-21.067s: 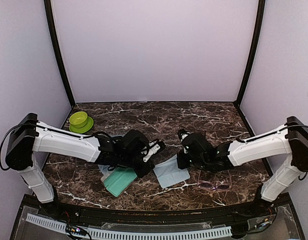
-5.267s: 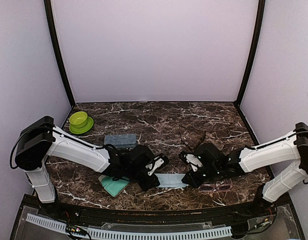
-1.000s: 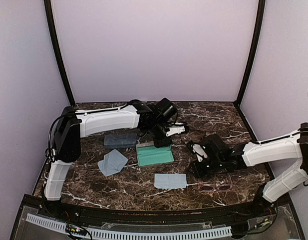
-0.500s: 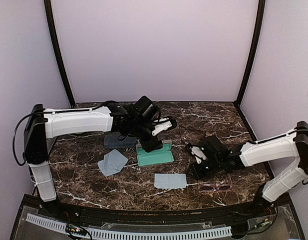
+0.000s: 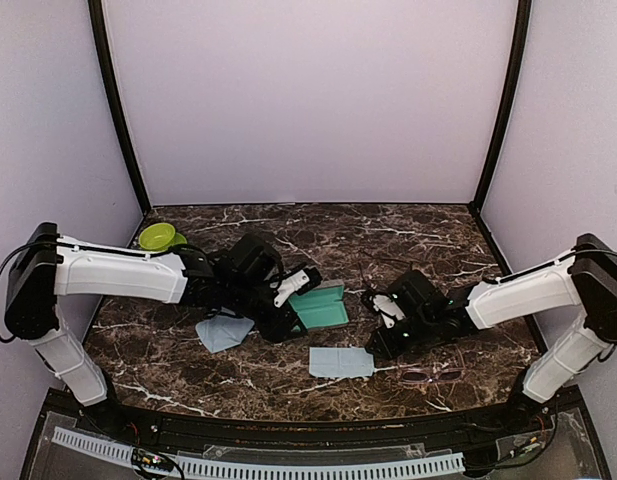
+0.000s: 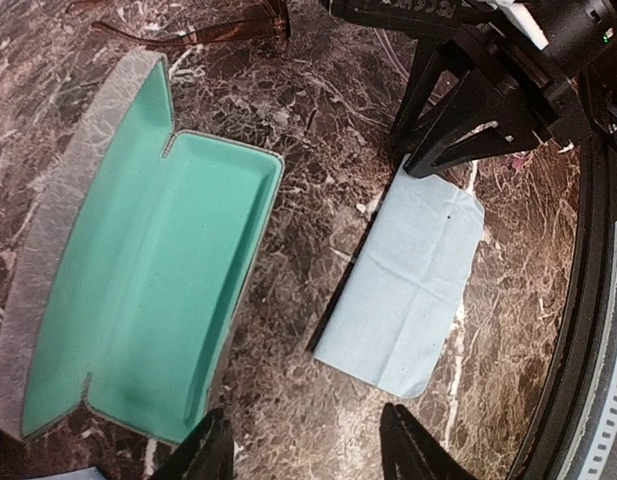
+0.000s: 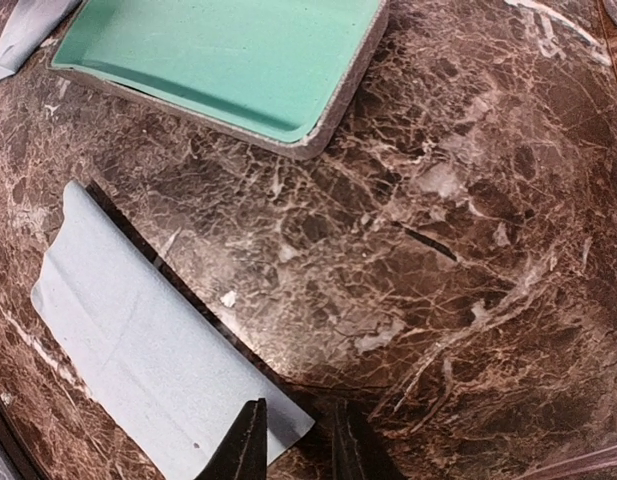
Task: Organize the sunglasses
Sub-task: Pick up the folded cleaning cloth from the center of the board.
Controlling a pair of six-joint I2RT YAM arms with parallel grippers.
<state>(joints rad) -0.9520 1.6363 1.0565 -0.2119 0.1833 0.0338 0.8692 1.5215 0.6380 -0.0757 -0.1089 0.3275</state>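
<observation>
The pink-framed sunglasses (image 5: 431, 377) lie near the front edge, right of a light blue cloth (image 5: 340, 362). The brown-framed sunglasses (image 6: 223, 28) lie with their arms open on the marble just beyond the open grey case (image 6: 138, 290) with its teal lining. My left gripper (image 5: 286, 325) hovers at the case's left end, and in its own view the left gripper (image 6: 306, 460) is open and holds nothing. My right gripper (image 7: 298, 450) sits low at the cloth's (image 7: 138, 350) right corner, jaws narrowly open, one fingertip (image 7: 250, 445) over that corner.
A second light blue cloth (image 5: 220, 333) lies crumpled under the left arm. A green bowl (image 5: 160, 237) stands at the back left. The right gripper (image 6: 468, 110) shows in the left wrist view, close to the flat cloth (image 6: 408, 290).
My left arm has swung from behind the case to its front left side. The right gripper has edged down to the cloth's corner and its jaws have narrowed.
</observation>
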